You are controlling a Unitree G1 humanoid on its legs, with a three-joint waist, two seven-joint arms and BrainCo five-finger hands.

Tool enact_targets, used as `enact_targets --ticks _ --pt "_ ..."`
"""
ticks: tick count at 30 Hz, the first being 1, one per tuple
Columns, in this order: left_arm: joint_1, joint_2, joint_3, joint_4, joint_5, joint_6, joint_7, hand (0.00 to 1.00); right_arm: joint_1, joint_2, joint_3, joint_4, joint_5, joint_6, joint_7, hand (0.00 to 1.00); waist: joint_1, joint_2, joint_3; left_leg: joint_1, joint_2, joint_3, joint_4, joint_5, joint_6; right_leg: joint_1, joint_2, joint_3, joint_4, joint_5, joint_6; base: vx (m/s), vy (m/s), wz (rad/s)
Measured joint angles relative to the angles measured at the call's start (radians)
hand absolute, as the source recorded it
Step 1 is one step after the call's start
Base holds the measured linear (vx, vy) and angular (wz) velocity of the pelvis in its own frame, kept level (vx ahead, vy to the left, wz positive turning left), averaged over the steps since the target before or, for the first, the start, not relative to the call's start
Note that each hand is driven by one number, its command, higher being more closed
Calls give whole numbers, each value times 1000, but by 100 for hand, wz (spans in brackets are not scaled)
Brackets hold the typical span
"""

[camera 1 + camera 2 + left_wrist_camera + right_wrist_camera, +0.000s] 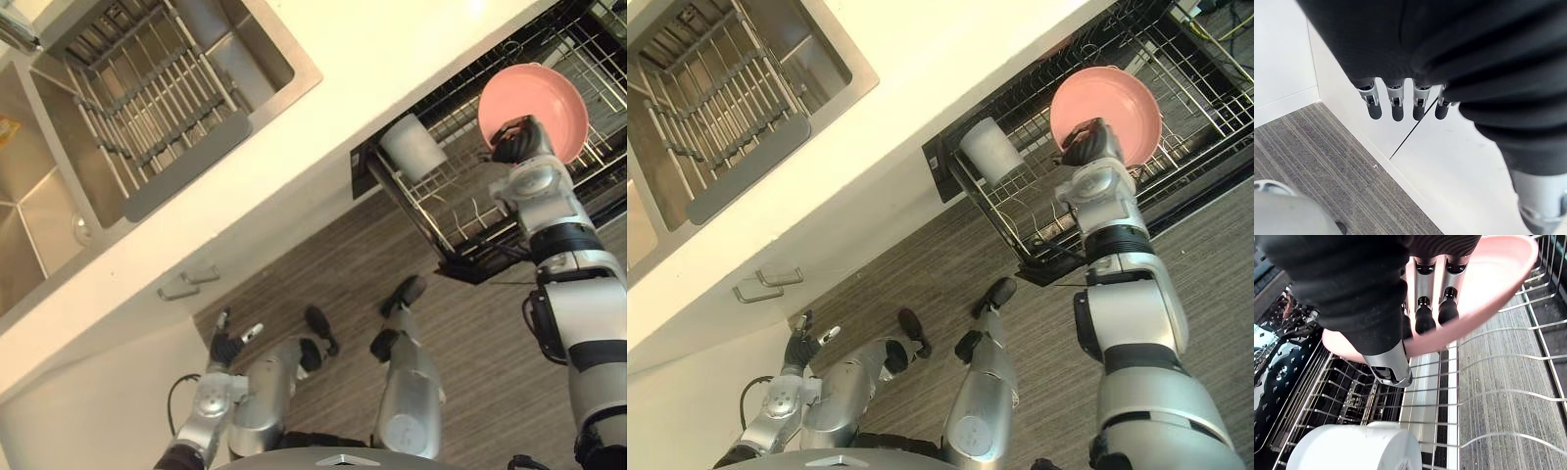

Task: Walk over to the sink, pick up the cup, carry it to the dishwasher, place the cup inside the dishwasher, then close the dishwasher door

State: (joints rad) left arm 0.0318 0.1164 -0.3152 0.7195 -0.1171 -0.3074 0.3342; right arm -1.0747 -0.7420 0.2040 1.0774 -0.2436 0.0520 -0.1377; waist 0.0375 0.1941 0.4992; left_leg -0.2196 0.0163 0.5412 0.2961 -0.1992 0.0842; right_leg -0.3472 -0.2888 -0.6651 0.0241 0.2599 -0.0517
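My right hand (516, 145) is shut on a pink bowl (534, 108) and holds it tilted above the pulled-out dishwasher rack (451, 215). In the right wrist view its fingers (1422, 318) lie inside the bowl (1488, 279) and the thumb presses the rim from outside. A white cup (411, 147) lies on its side at the rack's left end, to the left of the bowl and apart from the hand. My left hand (227, 345) hangs low beside the white cabinet, fingers (1396, 105) straight, holding nothing.
The steel sink (59, 166) with a wire drying rack (147, 88) in it sits in the pale counter (392, 59) at the upper left. Two cabinet handles (186, 284) show below the counter edge. Striped grey floor (470, 333) lies in front of the dishwasher.
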Motion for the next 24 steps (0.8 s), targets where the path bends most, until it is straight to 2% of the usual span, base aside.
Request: enact_targets --ticks 5,10,14,17,19,21,24 --pt "9 -1 -10 -1 -1 5 10 0 2 -13 -7 -6 8 -30 8 0 -15 1 0 41 -5 5 -36 20 -7 27 1 -10 -4 -14 -7 -4 -8 -3" --pt "20 1 -10 -2 1 19 10 0 138 -20 -107 -290 105 -77 7 0 -44 0 -8 104 7 10 -92 39 -32 78 17 -63 -5 -43 -18 42 -28 -10" --pt "23 0 -6 0 1 37 10 0 281 -15 -168 -439 126 -81 6 0 -53 -7 -55 131 29 23 -108 37 -54 89 45 -52 0 -41 -8 110 -25 -17" --pt "24 0 10 8 3 46 10 0 389 1 -252 -514 143 -72 -32 0 -57 -29 -97 170 36 35 -124 31 -64 106 63 -27 1 -49 -1 113 15 -26" --pt "30 0 30 13 5 46 10 0 444 23 -328 -522 169 -65 -87 0 -70 -53 -118 181 35 36 -129 28 -67 111 63 -20 7 -53 4 37 38 -10" --pt "32 1 47 43 13 48 10 0 523 34 -396 -487 260 -34 -113 0 -74 -82 -129 212 37 37 -126 20 -70 134 60 -13 24 -63 11 18 65 -9" --pt "51 2 64 59 14 51 2 0 561 40 -416 -344 385 -17 -97 0 -76 -103 -141 217 46 38 -89 -6 -67 144 51 -8 43 -70 15 -25 62 -5"
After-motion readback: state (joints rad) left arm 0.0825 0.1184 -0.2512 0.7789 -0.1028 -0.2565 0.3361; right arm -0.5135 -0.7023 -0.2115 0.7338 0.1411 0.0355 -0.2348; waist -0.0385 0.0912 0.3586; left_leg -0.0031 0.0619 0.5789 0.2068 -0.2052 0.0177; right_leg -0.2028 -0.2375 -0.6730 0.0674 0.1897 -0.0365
